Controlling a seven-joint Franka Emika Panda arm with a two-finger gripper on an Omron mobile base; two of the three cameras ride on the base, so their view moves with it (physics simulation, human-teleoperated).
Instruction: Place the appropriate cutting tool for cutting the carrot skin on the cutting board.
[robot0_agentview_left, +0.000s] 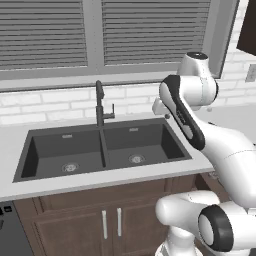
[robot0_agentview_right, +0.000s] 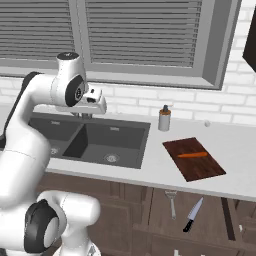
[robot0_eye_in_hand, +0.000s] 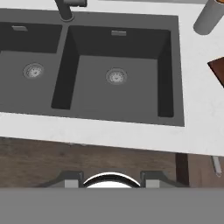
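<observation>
You see a kitchen counter under a shuttered window, described here from left to right. At the left a dark double-basin sink (robot0_agentview_right: 95, 142) is set into the pale counter (robot0_agentview_right: 155, 167), with a dark faucet (robot0_agentview_left: 101, 105) behind the divider. The robot's gripper (robot0_agentview_right: 97, 103) hangs above the sink's back edge, pointing down, with nothing in it; its fingers stand wide open. Moving right, a small grey canister (robot0_agentview_right: 164, 119) stands on the counter by the wall. Further right lies the reddish-brown cutting board (robot0_agentview_right: 194, 158), flat on the counter, with the orange carrot (robot0_agentview_right: 193, 155) lying across its middle. Below the counter's front edge, inside an open wooden drawer, you find two tools: a slim grey peeler (robot0_agentview_right: 172, 202), the right tool for carrot skin, and just to its right a knife (robot0_agentview_right: 192, 215) with a black handle and a pale blade. Judging from this, the task has barely begun: no tool is on the board and none is picked up. The peeler sits well to the right of the gripper and much lower, so you have yet to reach it, grasp it and carry it up onto the board.
</observation>
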